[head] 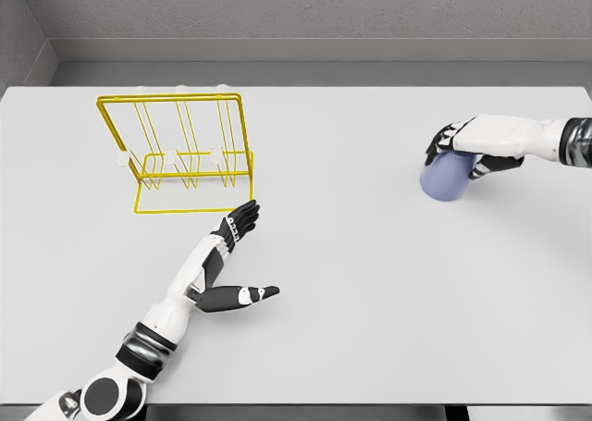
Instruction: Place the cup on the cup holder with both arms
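Observation:
A pale blue cup [446,178] sits at the right side of the white table [370,291], with my right hand [460,150] curled over its top and side, grasping it. The yellow wire cup holder [178,153] stands upright at the back left, with white-tipped pegs along its lower rail. My left hand [242,245] lies flat just in front of the holder's right corner, fingers stretched toward it and thumb spread out to the right, holding nothing.
A grey wall runs behind the table's far edge. The table's front edge lies close to my left shoulder at the lower left.

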